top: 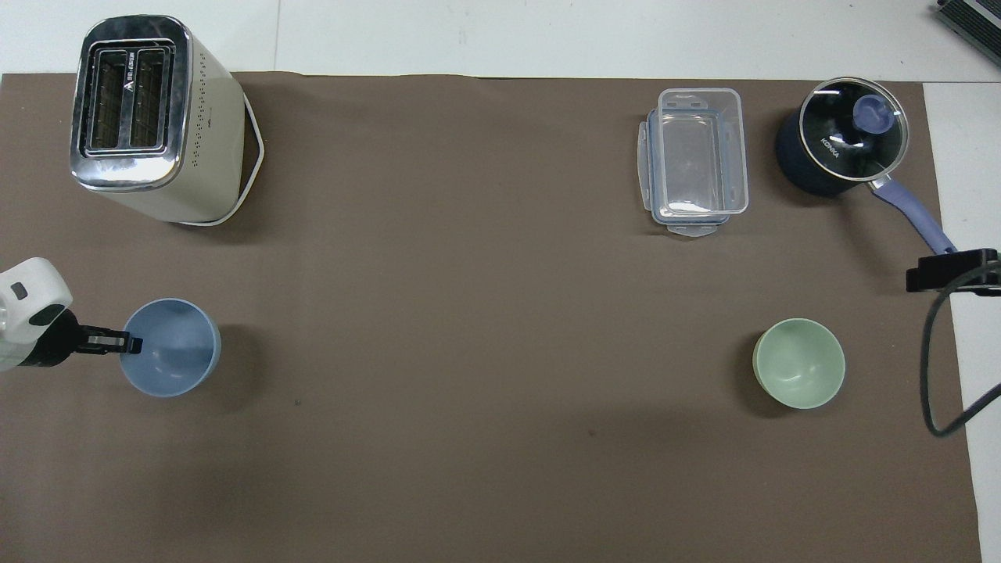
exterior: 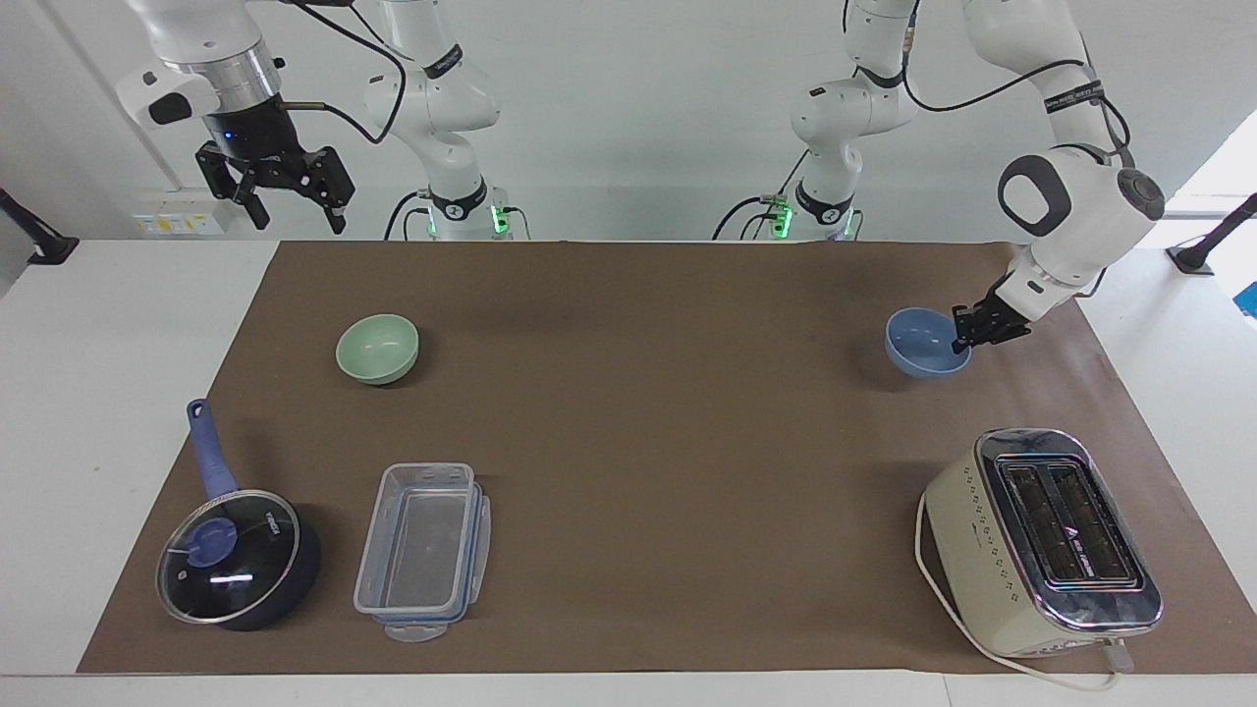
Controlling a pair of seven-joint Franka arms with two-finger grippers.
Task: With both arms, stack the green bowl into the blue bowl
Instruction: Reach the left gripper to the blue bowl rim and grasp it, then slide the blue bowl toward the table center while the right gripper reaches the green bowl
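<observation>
The blue bowl (exterior: 921,346) hangs a little above the brown mat at the left arm's end of the table, with its shadow under it; it also shows in the overhead view (top: 174,349). My left gripper (exterior: 968,338) is shut on its rim, on the side toward the table's end (top: 130,342). The green bowl (exterior: 377,348) sits upright on the mat toward the right arm's end (top: 798,363). My right gripper (exterior: 293,208) is open and empty, held high over the right arm's end of the table, apart from the green bowl.
A cream toaster (exterior: 1041,540) with its cord stands farther from the robots than the blue bowl. A clear plastic container (exterior: 422,550) and a dark blue lidded saucepan (exterior: 236,558) lie farther from the robots than the green bowl.
</observation>
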